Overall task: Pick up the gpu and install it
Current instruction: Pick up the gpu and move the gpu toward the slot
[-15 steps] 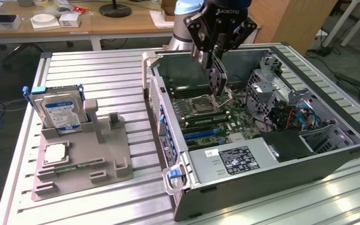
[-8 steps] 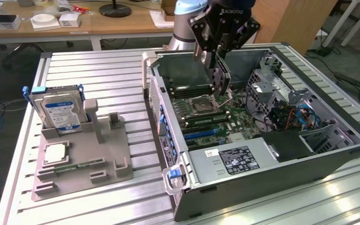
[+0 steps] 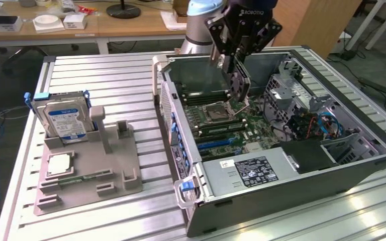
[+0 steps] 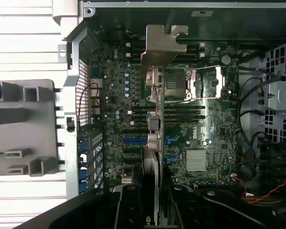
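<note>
Exterior view: the arm (image 3: 200, 25) reaches over the open case (image 3: 354, 165) on the desk (image 3: 112, 80), wrist pointing straight down. The tool (image 3: 231, 56) is partly closed, pinching the gpu (image 3: 240, 88) by its upper edge. The card hangs on edge, slightly tilted, inside the case over the motherboard (image 3: 247, 128); whether they touch I cannot tell.

Wrist view: the tool (image 4: 152, 200) has its fingers (image 4: 128, 210) on either side of the gpu (image 4: 158, 50), seen edge-on, beside the socket (image 4: 200, 83).
</note>
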Controlling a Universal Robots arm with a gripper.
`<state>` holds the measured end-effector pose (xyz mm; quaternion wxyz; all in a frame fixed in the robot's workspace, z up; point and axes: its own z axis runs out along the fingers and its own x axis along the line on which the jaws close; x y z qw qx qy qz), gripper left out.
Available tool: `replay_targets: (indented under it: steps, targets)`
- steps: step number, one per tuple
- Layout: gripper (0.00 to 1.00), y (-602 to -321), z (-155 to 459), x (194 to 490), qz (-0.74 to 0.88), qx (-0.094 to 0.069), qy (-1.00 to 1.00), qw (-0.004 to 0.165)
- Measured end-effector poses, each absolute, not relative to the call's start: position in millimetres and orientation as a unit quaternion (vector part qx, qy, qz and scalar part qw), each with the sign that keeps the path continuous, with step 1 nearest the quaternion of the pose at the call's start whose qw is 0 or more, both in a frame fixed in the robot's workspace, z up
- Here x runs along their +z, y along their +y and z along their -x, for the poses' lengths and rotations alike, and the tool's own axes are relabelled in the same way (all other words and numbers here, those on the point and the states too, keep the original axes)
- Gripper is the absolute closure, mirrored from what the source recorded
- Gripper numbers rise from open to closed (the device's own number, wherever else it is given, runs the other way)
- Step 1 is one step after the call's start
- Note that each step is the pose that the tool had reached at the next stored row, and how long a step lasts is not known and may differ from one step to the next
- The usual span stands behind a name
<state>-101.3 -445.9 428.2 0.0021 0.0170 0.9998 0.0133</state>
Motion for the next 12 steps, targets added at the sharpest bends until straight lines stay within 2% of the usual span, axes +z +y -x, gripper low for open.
replay_targets:
  steps: [12]
  targets:
    - [0.74, -445.9, 86.8, 428.2, -0.017, 0.013, 1.000, 0.002]
